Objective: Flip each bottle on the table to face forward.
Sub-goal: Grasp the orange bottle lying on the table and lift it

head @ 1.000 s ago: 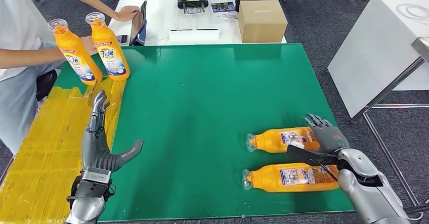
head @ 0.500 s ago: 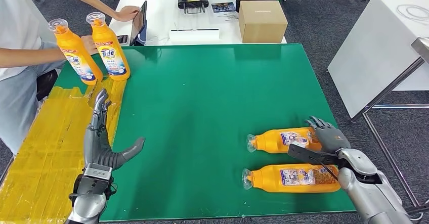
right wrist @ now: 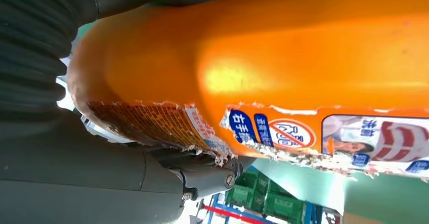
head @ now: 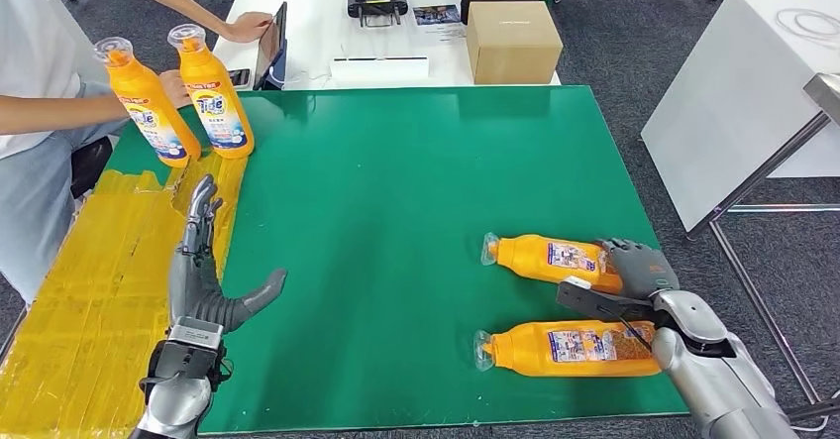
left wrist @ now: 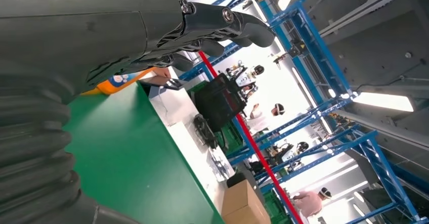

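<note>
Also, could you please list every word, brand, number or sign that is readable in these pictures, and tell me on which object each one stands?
"Tide": front label of the standing bottle nearer the table's middle.
Second standing bottle: logo partly turned away, unreadable.
Red no-entry sign, Chinese characters beside it partly readable ("右手"): torn back label of the held bottle.
Lying bottles' labels, head view: too small.

I see green table (head: pixel 396 201), yellow tape strip (head: pixel 89 300) at left; two upright bottles (head: pixel 183 87) far-left, two lying bottles (head: pixel 565 300) near-right.

Silver arms (head: pixel 718 384), dk grey hands (head: pixel 203 285).
</note>
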